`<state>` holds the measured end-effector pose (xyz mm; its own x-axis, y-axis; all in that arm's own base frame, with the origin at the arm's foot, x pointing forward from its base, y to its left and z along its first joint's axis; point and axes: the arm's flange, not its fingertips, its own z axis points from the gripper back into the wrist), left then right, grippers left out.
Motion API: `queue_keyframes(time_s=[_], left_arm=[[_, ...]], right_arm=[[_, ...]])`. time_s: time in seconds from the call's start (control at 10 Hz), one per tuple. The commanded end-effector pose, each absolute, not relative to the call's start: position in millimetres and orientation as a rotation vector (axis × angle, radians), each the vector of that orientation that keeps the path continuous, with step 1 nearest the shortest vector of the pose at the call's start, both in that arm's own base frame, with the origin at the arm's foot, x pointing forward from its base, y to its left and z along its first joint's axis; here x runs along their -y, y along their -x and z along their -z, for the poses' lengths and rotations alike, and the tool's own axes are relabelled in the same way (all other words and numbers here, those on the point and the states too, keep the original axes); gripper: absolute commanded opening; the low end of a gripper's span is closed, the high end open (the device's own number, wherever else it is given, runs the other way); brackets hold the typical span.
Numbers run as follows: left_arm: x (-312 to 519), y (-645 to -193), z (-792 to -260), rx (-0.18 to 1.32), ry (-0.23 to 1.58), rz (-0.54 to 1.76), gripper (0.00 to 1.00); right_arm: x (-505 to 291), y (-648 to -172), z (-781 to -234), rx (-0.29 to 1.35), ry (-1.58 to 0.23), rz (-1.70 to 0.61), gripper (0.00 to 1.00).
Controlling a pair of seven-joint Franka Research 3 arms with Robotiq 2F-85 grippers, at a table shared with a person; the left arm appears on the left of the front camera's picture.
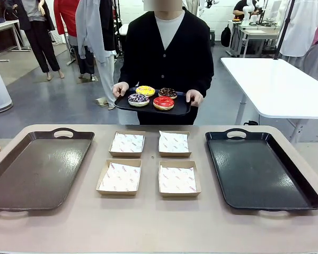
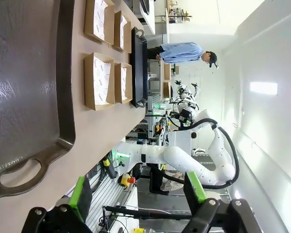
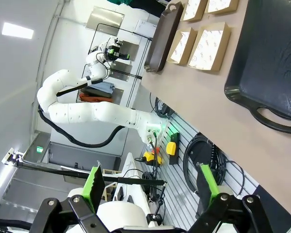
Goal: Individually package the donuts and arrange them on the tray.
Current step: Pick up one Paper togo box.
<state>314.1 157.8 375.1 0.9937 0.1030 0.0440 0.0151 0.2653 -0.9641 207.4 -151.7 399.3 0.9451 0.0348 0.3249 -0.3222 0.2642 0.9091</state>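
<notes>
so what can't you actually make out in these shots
Front view: print on the paper liners is too small to read.
Front view: near edges of the yellow donut and chocolate donut sit behind the white-purple donut and red donut.
Front view: the brown tray runs off the left picture edge.
Left wrist view: the black tray is edge-on, so its floor is hidden.

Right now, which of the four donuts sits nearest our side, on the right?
The glossy red donut: near-right on the held tray. The white-purple donut is near-left; yellow donut and chocolate donut sit behind.
</notes>
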Motion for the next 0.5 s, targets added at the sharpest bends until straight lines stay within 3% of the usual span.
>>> queue_keyframes(time_s=[0.0,0.4], left_arm=[[-158.7,-312.4,-375.2,0.109,1.308,-0.061,1.0],[-158.7,-312.4,-375.2,0.109,1.308,-0.061,1.0]], right_arm=[[152.8,-206.3,-400.5,0.273,-1.292,-0.251,1.0],[152.8,-206.3,-400.5,0.273,-1.292,-0.251,1.0]])
